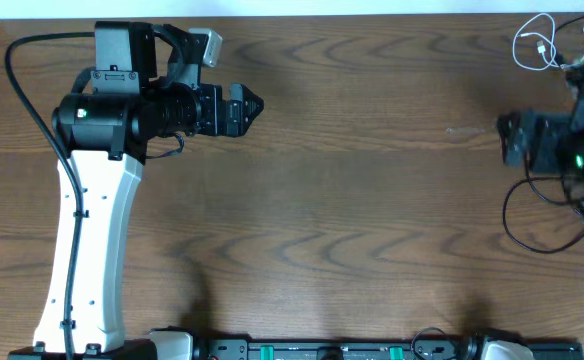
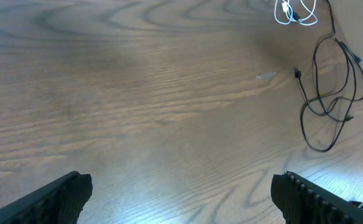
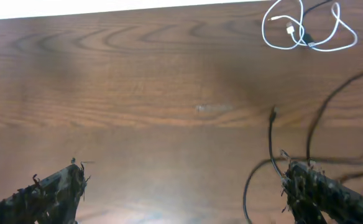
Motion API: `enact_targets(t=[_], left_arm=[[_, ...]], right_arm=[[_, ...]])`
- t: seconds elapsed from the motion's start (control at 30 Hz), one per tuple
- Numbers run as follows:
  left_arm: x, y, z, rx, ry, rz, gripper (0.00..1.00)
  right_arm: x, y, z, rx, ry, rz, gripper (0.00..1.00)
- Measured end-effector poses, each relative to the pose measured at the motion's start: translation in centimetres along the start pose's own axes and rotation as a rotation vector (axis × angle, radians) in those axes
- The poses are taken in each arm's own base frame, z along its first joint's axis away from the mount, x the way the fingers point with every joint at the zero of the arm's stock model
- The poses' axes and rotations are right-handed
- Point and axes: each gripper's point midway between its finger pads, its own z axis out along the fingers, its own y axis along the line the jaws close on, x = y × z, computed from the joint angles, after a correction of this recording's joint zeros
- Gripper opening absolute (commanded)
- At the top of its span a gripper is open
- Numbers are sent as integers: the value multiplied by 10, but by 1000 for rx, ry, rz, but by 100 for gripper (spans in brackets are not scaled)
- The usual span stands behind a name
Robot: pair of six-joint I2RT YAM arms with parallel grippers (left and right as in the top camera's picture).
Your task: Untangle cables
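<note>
The left gripper point(image 1: 255, 104) is found over the left part of the wooden table point(image 1: 372, 210), well apart from the cables, with its jaws spread wide and nothing between them. The right gripper point(image 1: 508, 136) is recorded near the table's right edge, its jaws likewise held apart and empty. The black cords point(image 1: 544, 218) are noted in loose, overlapping loops by that edge, one strand running close beside a right finger point(image 3: 312, 186) with contact not confirmable, and the white cord point(image 1: 535, 45) is coiled at the far right corner.
</note>
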Motion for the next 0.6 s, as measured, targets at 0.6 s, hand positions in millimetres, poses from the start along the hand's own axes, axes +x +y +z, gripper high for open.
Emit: enact_targets(t=[0.6], left_arm=[[0,0,0,0,0,0,98]], right_arm=[[44,8,-35,5,90,14,99]])
